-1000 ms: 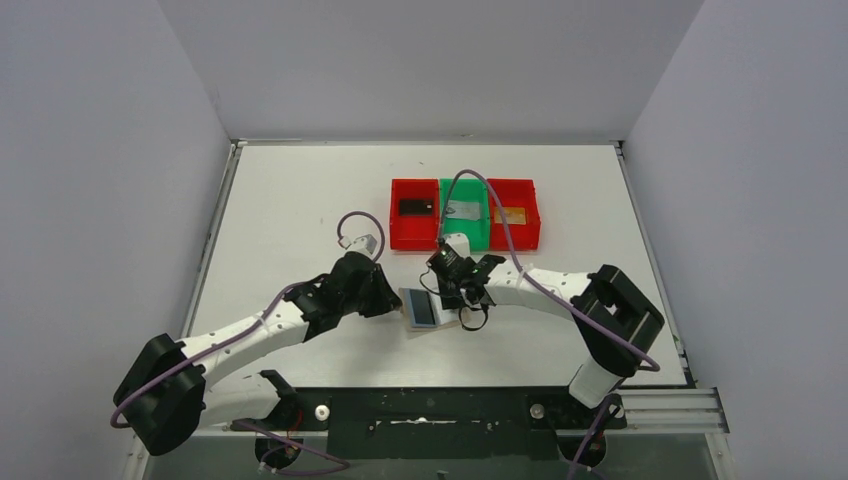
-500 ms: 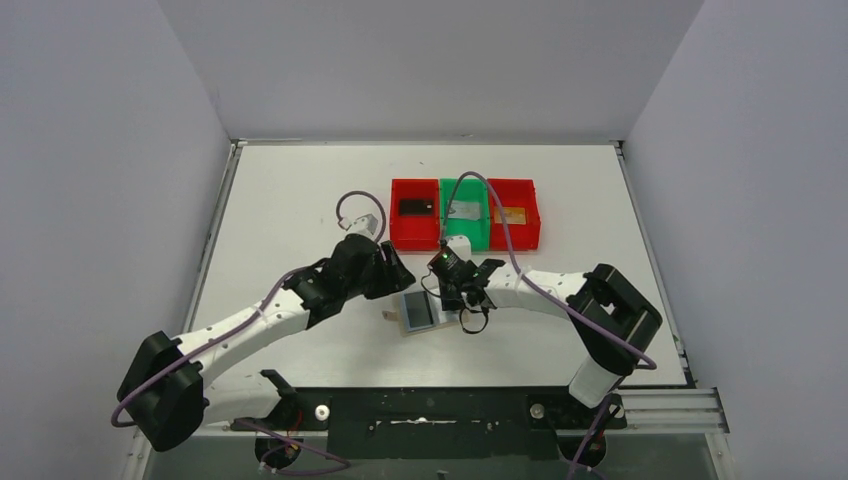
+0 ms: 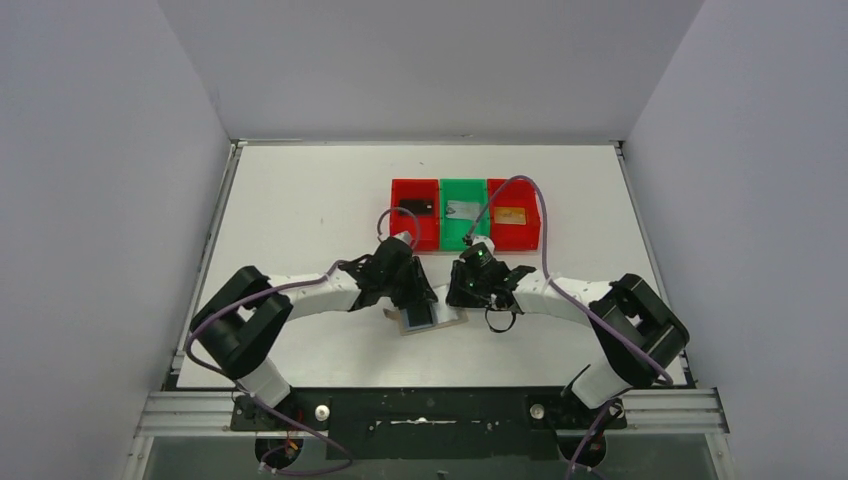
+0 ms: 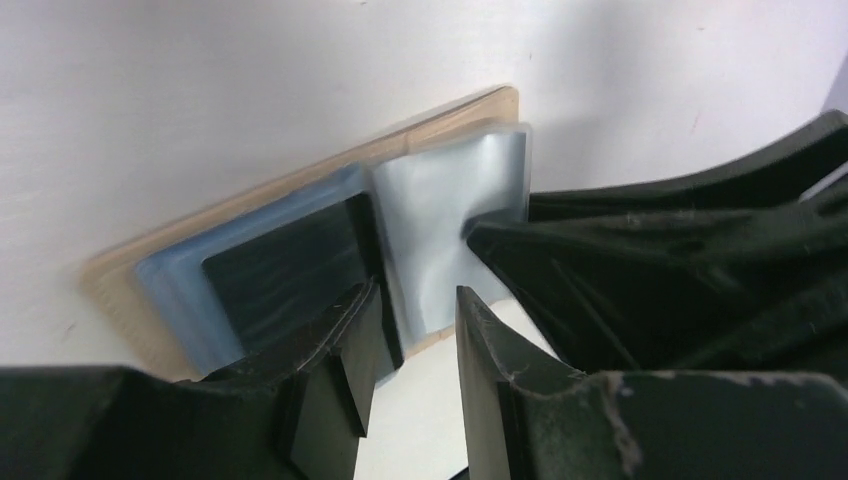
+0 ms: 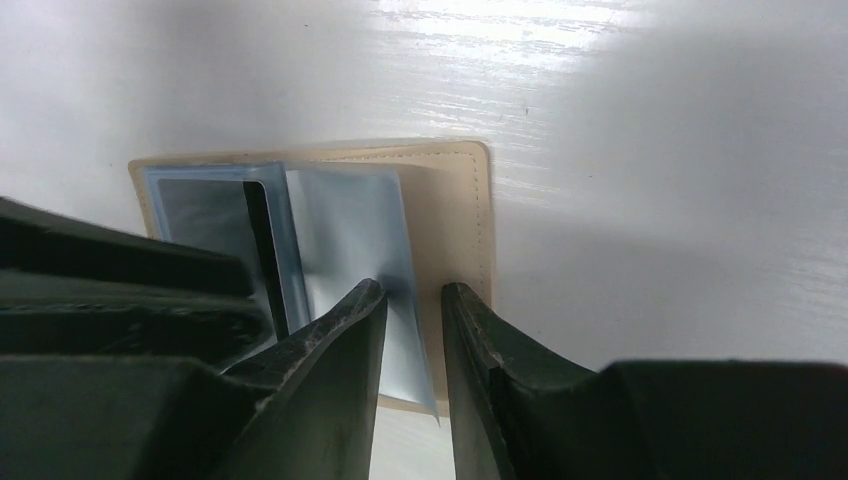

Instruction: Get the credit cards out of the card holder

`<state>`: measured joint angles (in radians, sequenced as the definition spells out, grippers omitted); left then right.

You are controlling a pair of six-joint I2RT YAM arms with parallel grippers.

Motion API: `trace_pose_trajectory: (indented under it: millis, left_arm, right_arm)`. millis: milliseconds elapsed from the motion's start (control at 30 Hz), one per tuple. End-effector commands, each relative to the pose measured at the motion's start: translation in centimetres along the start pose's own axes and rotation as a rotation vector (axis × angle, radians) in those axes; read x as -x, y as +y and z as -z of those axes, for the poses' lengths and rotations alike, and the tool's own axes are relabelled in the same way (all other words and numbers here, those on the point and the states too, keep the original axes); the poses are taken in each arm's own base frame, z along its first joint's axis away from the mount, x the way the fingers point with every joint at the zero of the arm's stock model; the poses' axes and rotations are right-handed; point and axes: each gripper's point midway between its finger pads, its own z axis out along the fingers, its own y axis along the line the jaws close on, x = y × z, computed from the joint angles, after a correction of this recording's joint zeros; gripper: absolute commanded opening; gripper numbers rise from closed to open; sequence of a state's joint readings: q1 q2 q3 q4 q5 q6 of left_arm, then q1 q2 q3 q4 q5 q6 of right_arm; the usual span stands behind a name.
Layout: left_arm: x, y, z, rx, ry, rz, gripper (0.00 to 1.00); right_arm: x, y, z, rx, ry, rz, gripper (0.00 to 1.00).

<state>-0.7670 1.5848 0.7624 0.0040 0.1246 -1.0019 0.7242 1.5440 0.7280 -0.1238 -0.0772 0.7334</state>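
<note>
Poking at the open card holder [image 3: 432,318] on the desk [image 3: 300,200].
The black card [image 4: 280,275] looks thin, stiff and slippery, so pinch its edge. Both jaws are narrow, gripping nothing.

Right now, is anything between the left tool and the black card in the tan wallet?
Only the pale blue plastic sleeve holding the black card. The left tool sits at that card's edge; the right tool presses the neighbouring clear sleeve.

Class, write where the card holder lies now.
In the top view the card holder lies open on the table, between the left gripper and right gripper.
</note>
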Motion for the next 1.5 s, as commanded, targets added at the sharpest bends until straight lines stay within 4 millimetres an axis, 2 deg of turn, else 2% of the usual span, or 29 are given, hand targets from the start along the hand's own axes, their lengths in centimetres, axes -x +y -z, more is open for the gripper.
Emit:
trace_pose_trajectory:
  millis: [0, 133, 300, 400, 667, 800, 900, 1000, 1167, 1333, 1467]
  left_arm:
    - [1.4, -4.3, -1.8, -0.050, -0.007, -0.070, 0.31]
    - [1.2, -2.1, -3.2, 0.159, 0.016, -0.118, 0.28]
    - [0.5, 0.3, -4.0, 0.307, 0.044, -0.145, 0.21]
    - [-0.3, 1.5, -4.3, 0.340, 0.067, -0.144, 0.17]
    - [-0.8, 1.7, -4.7, 0.337, 0.073, -0.138, 0.13]
    - [-0.7, 1.3, -4.7, 0.320, 0.069, -0.140, 0.13]
    - [-0.5, 0.9, -4.7, 0.307, 0.065, -0.142, 0.13]
    - [-0.4, 0.6, -4.8, 0.299, 0.065, -0.144, 0.13]
    - [-0.2, 0.1, -4.7, 0.285, 0.060, -0.145, 0.13]
    - [0.9, -0.8, -3.8, 0.269, 0.020, -0.155, 0.15]
    - [2.9, -1.8, -1.5, 0.271, -0.065, -0.167, 0.25]
  right_arm:
    - [-1.3, -0.6, -0.4, 0.011, 0.035, -0.022, 0.30]
    - [-1.3, -0.6, -0.2, 0.022, 0.023, -0.033, 0.30]
    - [-1.0, -0.5, 0.2, 0.048, -0.002, -0.048, 0.30]
    - [-0.2, -0.8, 0.9, 0.037, -0.041, -0.060, 0.30]
    - [2.9, 0.1, 4.4, 0.081, -0.192, -0.076, 0.26]
    - [3.6, 2.0, 5.7, 0.195, -0.228, -0.052, 0.22]
    - [3.0, 3.3, 5.2, 0.262, -0.194, -0.044, 0.18]
    - [2.0, 3.3, 4.0, 0.273, -0.146, -0.043, 0.14]
    - [0.1, 3.9, 2.3, 0.331, -0.063, -0.031, 0.13]
    - [-0.9, 2.6, 0.7, 0.279, -0.017, -0.065, 0.15]
    - [-1.2, 1.3, 0.1, 0.227, -0.001, -0.103, 0.19]
